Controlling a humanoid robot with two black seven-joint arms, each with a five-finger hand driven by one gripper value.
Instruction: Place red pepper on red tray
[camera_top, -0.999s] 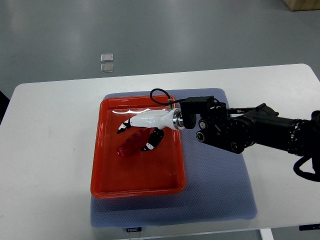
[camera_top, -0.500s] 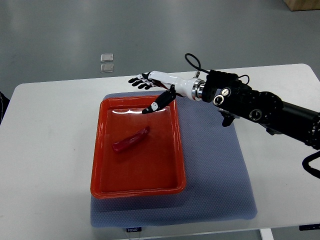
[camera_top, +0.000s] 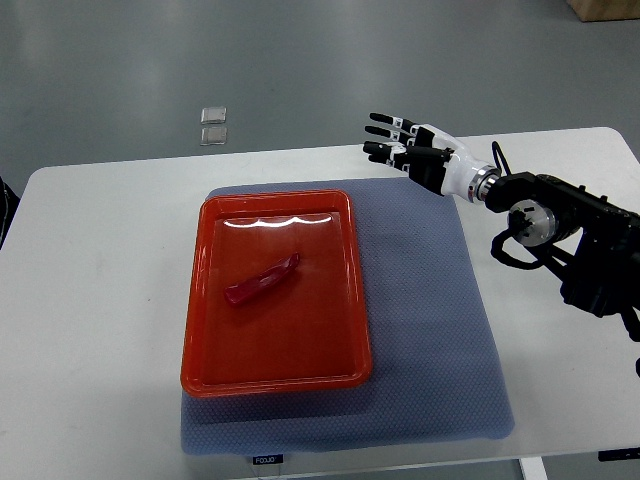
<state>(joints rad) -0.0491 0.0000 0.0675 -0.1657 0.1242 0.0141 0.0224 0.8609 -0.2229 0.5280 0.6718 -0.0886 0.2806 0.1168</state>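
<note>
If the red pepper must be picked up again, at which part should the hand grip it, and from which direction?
Probably at the middle of the red pepper, coming straight down from above. It lies flat and diagonal on the red tray, so the fingers should close across its narrow width; the tray walls block a sideways approach.

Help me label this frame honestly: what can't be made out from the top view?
- Left arm: not in the top view at all.
- Right hand: fingers spread and empty, but the arm is cut off by the right edge.
- Two small clear items on the floor beyond the table: too small to identify.
- Red pepper in the red tray: its underside is hidden.
- Print on the blue mat: too small to read.
</note>
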